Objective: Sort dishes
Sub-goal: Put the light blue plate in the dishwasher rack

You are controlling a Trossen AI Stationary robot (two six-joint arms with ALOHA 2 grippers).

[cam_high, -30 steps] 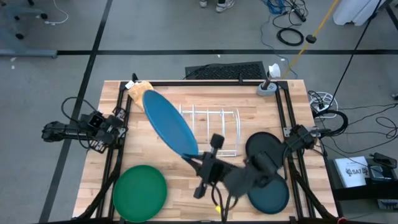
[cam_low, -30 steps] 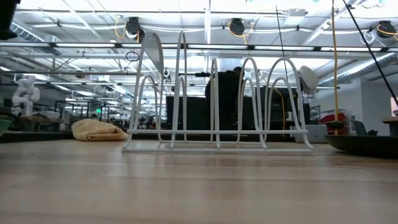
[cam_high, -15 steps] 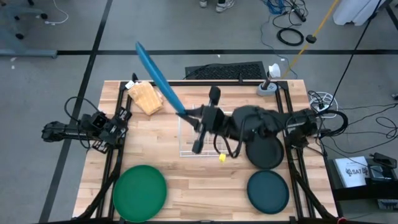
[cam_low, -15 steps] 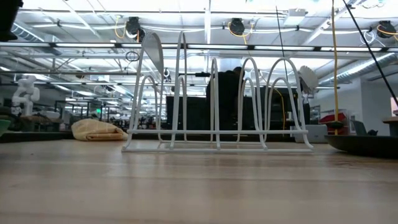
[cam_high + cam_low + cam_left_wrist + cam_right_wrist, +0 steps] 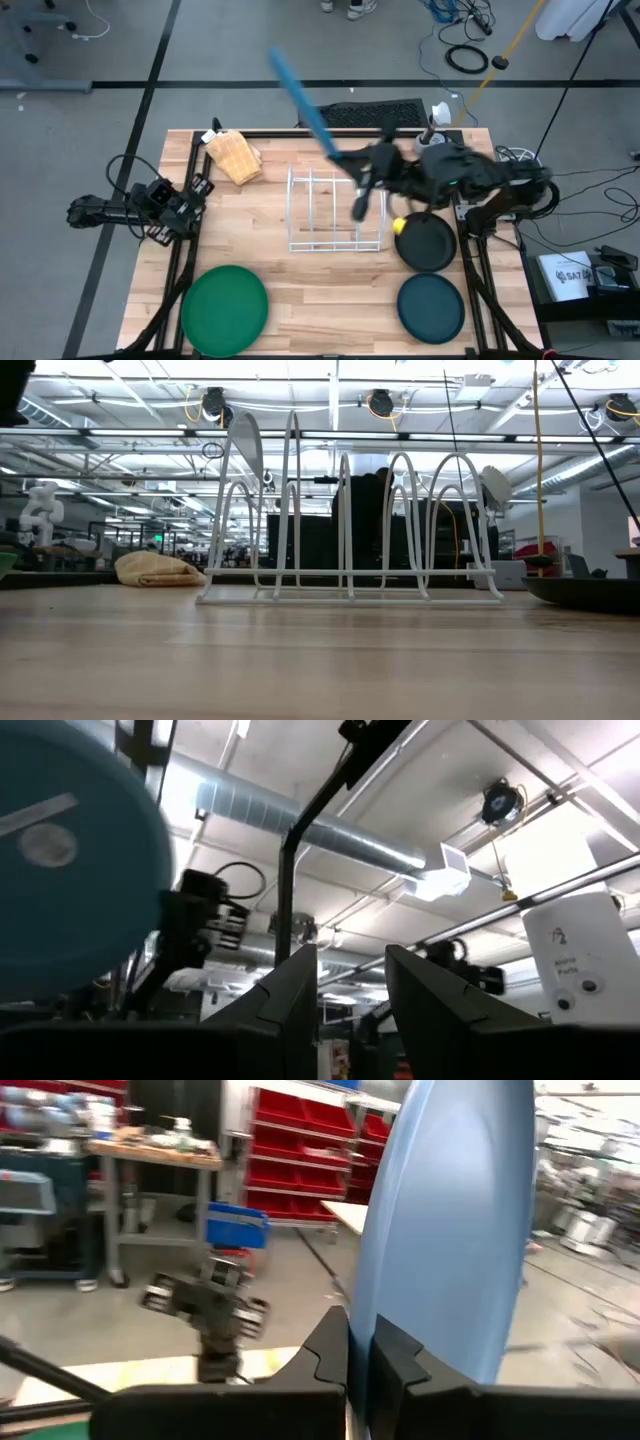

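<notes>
My right gripper (image 5: pixel 352 168) is shut on the large light blue plate (image 5: pixel 305 100), which it holds on edge high over the far side of the white wire rack (image 5: pixel 335 210). The plate also shows in the left wrist view (image 5: pixel 70 860). The green plate (image 5: pixel 225 310) lies flat at the near left. The black plate (image 5: pixel 428 245) and the dark teal plate (image 5: pixel 432 308) lie flat at the right. My left gripper (image 5: pixel 192 196) waits open at the table's left edge, and its fingers (image 5: pixel 290 1005) point up at the ceiling. My right gripper pinches the light blue plate's rim (image 5: pixel 372 1315) between its two fingers, one on each face. The fingers (image 5: pixel 335 1350) come from the table's right, about level. The plate stands on edge above the fingers, tilted toward the far left, lifted clear of rack and table.
A folded tan cloth lies at the far left corner and shows in the low view (image 5: pixel 155 570). The rack's wire loops (image 5: pixel 350 530) stand in the table's middle. A grey round base (image 5: pixel 430 142) sits at the far right. Black frame rails run along the table's edges.
My right gripper has gone from the table's near middle up and toward the far right, carrying the light blue plate. The plate has stayed close to on edge and now stands over the rack's far side.
</notes>
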